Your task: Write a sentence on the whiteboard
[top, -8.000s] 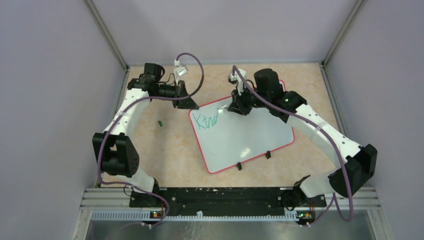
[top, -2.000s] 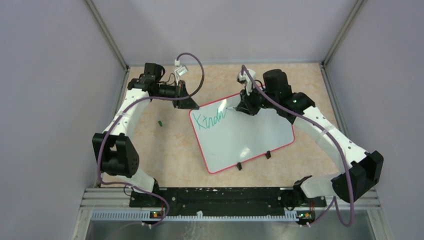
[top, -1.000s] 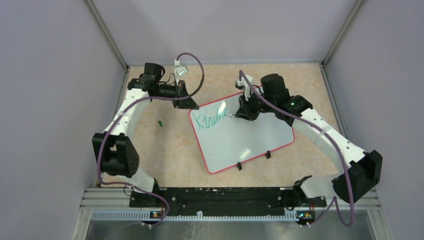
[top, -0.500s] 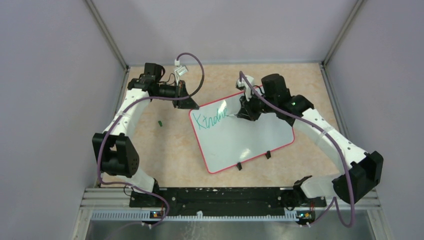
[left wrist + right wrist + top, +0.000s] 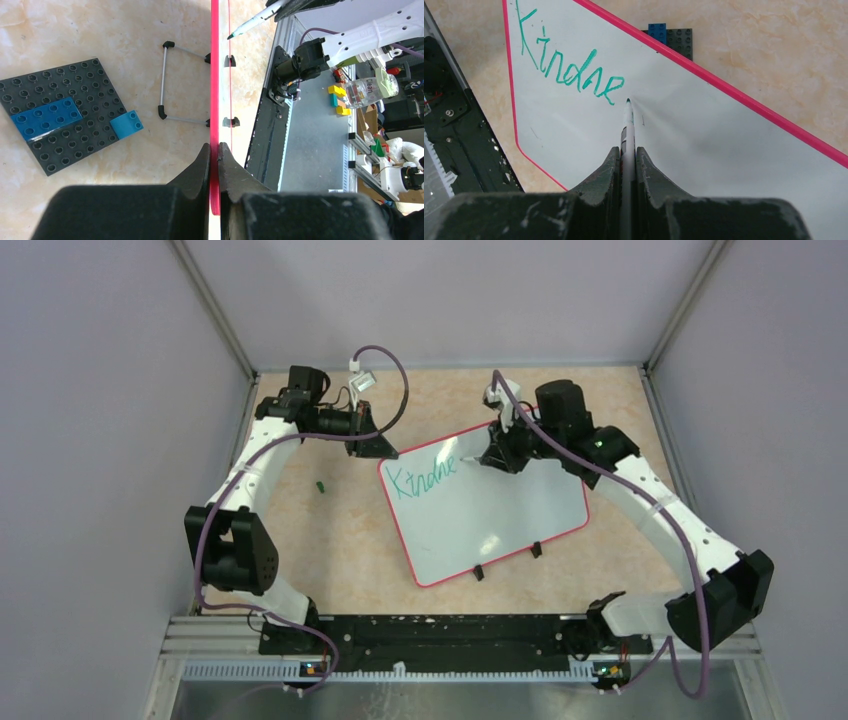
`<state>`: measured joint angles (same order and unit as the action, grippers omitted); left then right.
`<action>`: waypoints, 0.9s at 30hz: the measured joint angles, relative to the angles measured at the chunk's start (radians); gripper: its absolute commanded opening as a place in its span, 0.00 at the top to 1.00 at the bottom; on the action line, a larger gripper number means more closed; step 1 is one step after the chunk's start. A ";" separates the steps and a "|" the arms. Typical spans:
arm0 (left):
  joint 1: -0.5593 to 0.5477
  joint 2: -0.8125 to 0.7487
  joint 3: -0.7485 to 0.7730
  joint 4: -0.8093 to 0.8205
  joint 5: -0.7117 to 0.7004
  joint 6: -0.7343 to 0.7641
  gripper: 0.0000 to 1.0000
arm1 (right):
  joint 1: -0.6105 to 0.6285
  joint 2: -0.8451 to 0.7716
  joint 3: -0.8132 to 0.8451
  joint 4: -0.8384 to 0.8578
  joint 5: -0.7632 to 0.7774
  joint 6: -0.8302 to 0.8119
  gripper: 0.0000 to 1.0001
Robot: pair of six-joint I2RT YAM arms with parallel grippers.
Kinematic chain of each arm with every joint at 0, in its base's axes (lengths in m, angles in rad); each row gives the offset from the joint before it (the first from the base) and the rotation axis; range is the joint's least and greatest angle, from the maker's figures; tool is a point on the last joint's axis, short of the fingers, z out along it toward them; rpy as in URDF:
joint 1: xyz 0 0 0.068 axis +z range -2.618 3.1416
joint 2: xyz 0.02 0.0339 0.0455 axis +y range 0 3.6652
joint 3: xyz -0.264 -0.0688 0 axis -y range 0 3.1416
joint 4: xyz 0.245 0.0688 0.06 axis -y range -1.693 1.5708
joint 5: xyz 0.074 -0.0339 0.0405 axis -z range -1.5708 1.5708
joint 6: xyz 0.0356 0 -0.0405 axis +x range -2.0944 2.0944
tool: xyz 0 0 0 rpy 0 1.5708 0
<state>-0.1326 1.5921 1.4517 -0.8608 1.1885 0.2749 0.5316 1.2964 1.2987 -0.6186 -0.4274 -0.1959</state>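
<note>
The whiteboard [image 5: 500,515], white with a red-pink rim, lies slanted on the table. The sentence [image 5: 422,478] reads "Kindne" in teal-green near its far left corner, also legible in the right wrist view [image 5: 569,72]. My right gripper [image 5: 497,455] [image 5: 627,150] is shut on a marker [image 5: 627,122], whose green tip sits just right of the last "e", at the board surface [image 5: 724,145]. My left gripper [image 5: 383,448] [image 5: 214,146] is shut on the whiteboard's red rim [image 5: 214,75] at the far left corner. The marker [image 5: 255,22] also shows in the left wrist view.
A dark grey plate with blue bricks [image 5: 65,125] lies under the board's far edge, peeking out in the right wrist view [image 5: 674,37]. A wire stand [image 5: 170,82] is beneath the board. A small green piece [image 5: 321,485] lies left of the board. Two black clips [image 5: 478,573] are on the near rim.
The lettering has grown from "Kind" to "Kindne". In the last second the right gripper with the marker has shifted slightly right, past the finished "e". The left arm has not moved.
</note>
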 measured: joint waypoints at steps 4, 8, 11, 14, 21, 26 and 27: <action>0.000 0.000 0.000 0.000 0.000 0.000 1.00 | -0.016 0.000 0.000 0.012 -0.012 0.019 1.00; 0.000 0.000 0.000 0.000 0.000 0.000 1.00 | -0.020 0.000 0.000 0.030 -0.019 0.034 1.00; 0.000 0.000 0.000 0.000 0.000 0.000 1.00 | -0.020 0.000 0.000 0.042 -0.020 0.040 1.00; 0.000 0.000 0.000 0.000 0.000 0.000 1.00 | -0.021 0.000 0.000 0.051 -0.018 0.042 1.00; 0.000 0.000 0.000 0.000 -0.001 0.000 1.00 | -0.024 0.020 0.000 0.054 -0.008 0.044 1.00; 0.000 0.000 0.000 0.000 -0.003 0.000 1.00 | -0.024 0.032 0.013 0.057 -0.013 0.048 1.00; 0.000 0.000 0.000 0.000 -0.004 0.000 1.00 | -0.024 0.034 0.014 0.060 -0.017 0.048 1.00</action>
<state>-0.1326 1.5921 1.4517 -0.8604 1.1847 0.2752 0.5076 1.3304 1.3128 -0.5583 -0.4442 -0.1474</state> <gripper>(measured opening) 0.088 0.098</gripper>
